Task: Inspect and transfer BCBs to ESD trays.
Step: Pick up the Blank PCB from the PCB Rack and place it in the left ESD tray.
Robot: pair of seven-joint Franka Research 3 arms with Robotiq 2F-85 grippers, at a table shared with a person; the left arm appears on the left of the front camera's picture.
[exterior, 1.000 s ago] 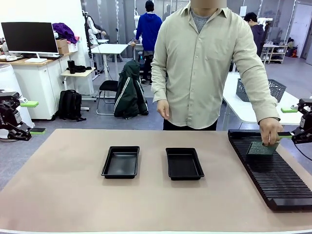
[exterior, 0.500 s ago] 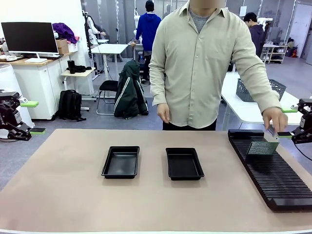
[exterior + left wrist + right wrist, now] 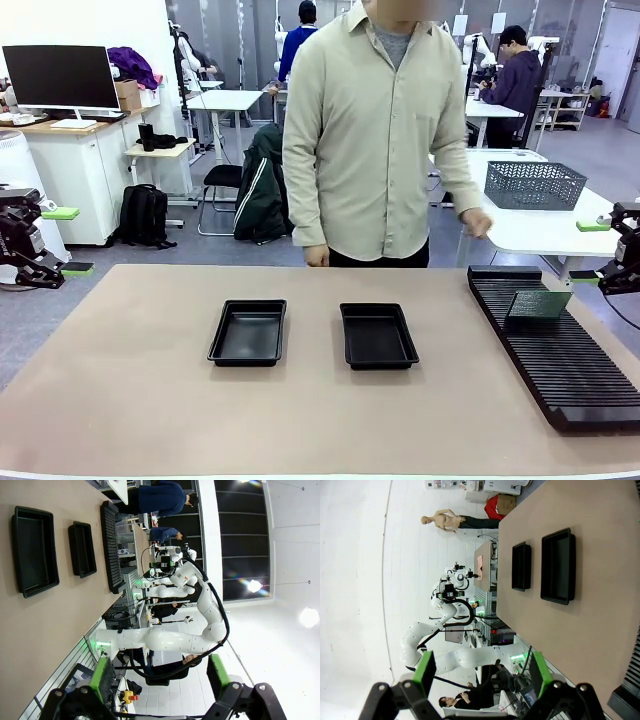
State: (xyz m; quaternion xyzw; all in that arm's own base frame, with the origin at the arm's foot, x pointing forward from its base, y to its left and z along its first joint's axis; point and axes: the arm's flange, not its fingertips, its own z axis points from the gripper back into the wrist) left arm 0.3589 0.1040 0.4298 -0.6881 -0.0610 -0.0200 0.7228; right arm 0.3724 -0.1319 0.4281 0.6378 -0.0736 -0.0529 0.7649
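one bcb point(image 3: 539, 304) stands tilted on edge in the slotted rack point(image 3: 560, 372) on the robot's right, near the rack's far end. can't tell from the front view if it's properly seated in a slot, too small. the esd trays, left tray point(image 3: 248, 332) & right tray point(image 3: 377, 336), sit empty mid-table, side by side w/ a gap, well apart from the rack.

left gripper point(image 3: 68, 240) hangs off the table's left edge, fingers spread wide w/ nothing between them. right gripper point(image 3: 590, 252) is just beside the rack's far right corner, jaws apart & empty, near the board but not touching it. the person's hand point(image 3: 476, 222) is up, clear of the board.

risks as i judge them:
- the board is thin & leaning, so a nudge from one pad on approach could tip it flat onto the ribs or slide it along the rack.
- a pinch off-centre or at a corner could let it swing or slip during the carry.
- it's close to the tray's inside size, so a skewed drop may hang on the flared rim.
- the person stands close, so a reach across the middle could clash w/ a hand.
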